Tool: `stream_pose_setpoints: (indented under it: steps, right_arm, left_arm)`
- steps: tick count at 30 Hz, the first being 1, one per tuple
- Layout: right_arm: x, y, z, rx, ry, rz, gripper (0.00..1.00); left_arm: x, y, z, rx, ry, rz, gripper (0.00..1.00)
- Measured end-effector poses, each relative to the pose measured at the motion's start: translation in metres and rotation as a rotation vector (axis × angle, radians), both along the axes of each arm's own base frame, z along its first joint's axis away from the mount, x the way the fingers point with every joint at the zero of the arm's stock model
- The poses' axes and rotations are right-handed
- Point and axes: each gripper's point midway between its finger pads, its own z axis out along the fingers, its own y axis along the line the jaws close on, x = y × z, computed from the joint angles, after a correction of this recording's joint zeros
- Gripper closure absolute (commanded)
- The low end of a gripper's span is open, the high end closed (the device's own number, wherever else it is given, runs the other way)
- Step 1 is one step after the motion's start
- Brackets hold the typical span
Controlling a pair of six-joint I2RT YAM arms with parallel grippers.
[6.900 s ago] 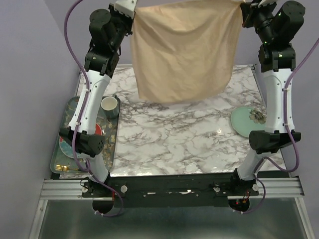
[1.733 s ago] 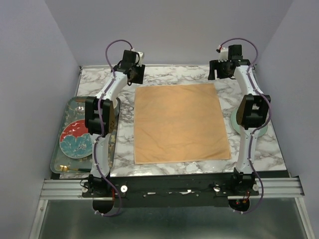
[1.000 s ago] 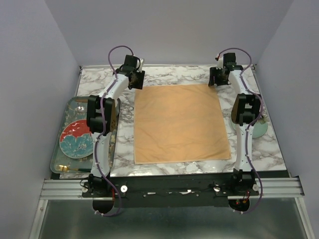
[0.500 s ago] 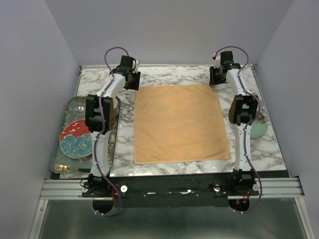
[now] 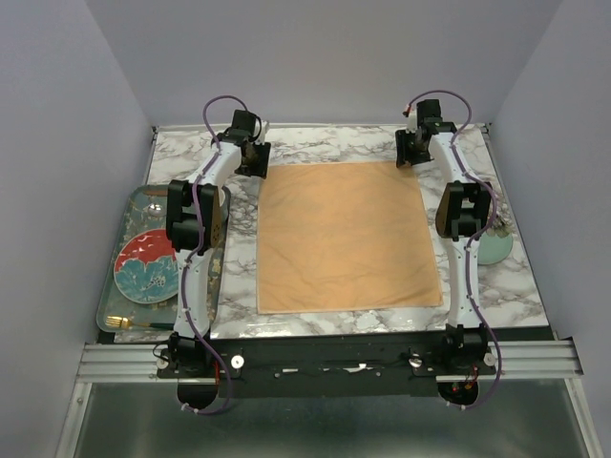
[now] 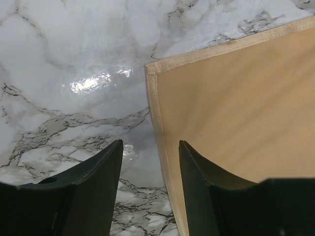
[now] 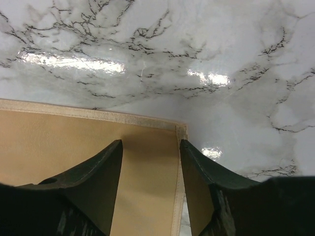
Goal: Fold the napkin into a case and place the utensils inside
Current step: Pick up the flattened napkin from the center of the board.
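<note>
The peach-orange napkin (image 5: 346,237) lies flat and unfolded on the marble table; no case is formed. My left gripper (image 5: 255,160) hovers open over its far left corner (image 6: 149,68), with the left hem (image 6: 160,147) running between the fingers. Over the far right corner (image 7: 181,130) my right gripper (image 5: 409,156) is open too, one finger above the cloth (image 7: 74,142) and the other at the hem. Neither one holds anything. The gold utensils (image 5: 122,322) lie at the near end of the tray.
The grey patterned tray (image 5: 141,204) sits along the left table edge with a red and teal plate (image 5: 145,267) on it. A pale green plate (image 5: 496,250) lies right of the right arm. Bare marble (image 5: 325,141) shows behind the napkin.
Several seconds ago both grippers held the napkin up in the air; it now lies spread on the table, released. Over the last second both wrists shifted slightly at the far corners.
</note>
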Motion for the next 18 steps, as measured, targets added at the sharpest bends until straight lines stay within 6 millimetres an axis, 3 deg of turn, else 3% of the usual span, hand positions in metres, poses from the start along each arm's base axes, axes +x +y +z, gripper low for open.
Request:
stream_pose_setpoints:
  steps: [18]
  right_arm:
    - [-0.0069, -0.0067, 0.0036, -0.031, -0.006, -0.028, 0.38]
  left_arm:
    - [0.0060, -0.0037, 0.0034, -0.015, -0.018, -0.010, 0.42]
